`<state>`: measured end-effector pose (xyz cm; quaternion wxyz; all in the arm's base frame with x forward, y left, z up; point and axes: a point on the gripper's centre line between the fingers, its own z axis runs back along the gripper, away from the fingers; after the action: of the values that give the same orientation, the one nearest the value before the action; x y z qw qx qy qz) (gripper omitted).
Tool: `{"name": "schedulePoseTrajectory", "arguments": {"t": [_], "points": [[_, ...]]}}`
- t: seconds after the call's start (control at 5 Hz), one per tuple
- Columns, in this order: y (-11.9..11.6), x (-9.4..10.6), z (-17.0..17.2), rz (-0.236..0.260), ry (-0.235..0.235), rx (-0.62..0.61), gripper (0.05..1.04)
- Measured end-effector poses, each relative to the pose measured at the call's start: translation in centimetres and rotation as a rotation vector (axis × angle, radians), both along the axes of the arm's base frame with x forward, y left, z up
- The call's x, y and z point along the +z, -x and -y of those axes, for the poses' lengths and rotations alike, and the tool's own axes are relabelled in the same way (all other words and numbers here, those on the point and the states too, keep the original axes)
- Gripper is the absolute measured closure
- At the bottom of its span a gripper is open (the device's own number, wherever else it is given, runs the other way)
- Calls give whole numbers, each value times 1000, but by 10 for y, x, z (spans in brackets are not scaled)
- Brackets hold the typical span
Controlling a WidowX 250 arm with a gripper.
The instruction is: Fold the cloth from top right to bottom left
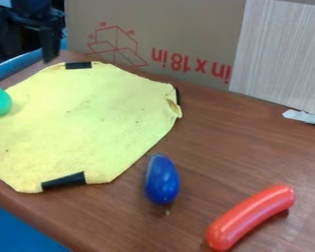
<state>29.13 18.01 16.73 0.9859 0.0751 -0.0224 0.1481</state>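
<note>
While the gripper [31,55] hung wide-fingered and empty, presumably set aside to leave the fold free, the cloth [81,118] lay unfolded below and rightward of it in view, the nearest black tape [78,65] probably serving to mark a grasping edge.

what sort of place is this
Probably a robot lab or test bench: a black gripper hangs at upper left, cardboard stands behind the table, and a yellow cloth lies spread out.
</note>
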Motion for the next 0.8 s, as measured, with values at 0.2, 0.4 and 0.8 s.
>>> {"name": "schedulePoseTrajectory", "arguments": {"t": [0.2, 0.4, 0.8], "points": [[-14, -5, 24, 56, 41, 30, 82], [-24, -9, 47, 119, 73, 82, 82], [-50, -20, 90, 184, 70, 188, 82]]}}
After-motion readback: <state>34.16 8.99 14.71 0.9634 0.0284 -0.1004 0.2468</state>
